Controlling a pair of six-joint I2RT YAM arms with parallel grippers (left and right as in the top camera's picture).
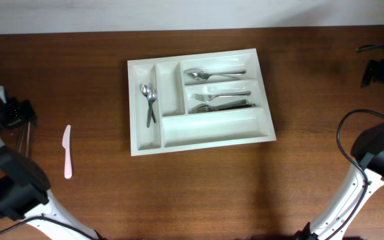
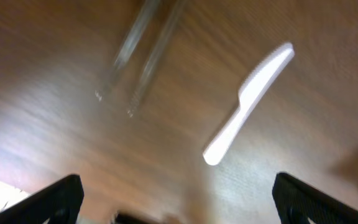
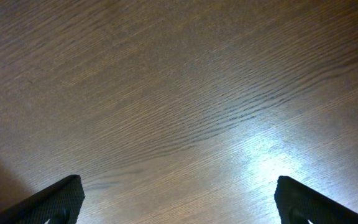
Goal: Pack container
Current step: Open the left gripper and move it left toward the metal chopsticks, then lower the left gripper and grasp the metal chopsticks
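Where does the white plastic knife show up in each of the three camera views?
Overhead: the white plastic knife lies on the table at far left, well apart from the cutlery tray.
Left wrist: the knife sits right of centre, slanted and blurred.
Right wrist: not in it.
Shared landmark: two thin metal pieces lie beside the knife in the overhead and left wrist views; the brown wooden table shows in all three.

It looked like a robotics lab bench dressed with kitchenware. A dark brown wood-grain counter (image 1: 192, 193) stood against a plain white wall (image 1: 179, 13). A left robot arm (image 1: 19, 190) and a right robot arm (image 1: 372, 157), trailing a loose black cable (image 1: 339, 133), flanked a large white rectangular plastic cutlery tray (image 1: 212, 128).
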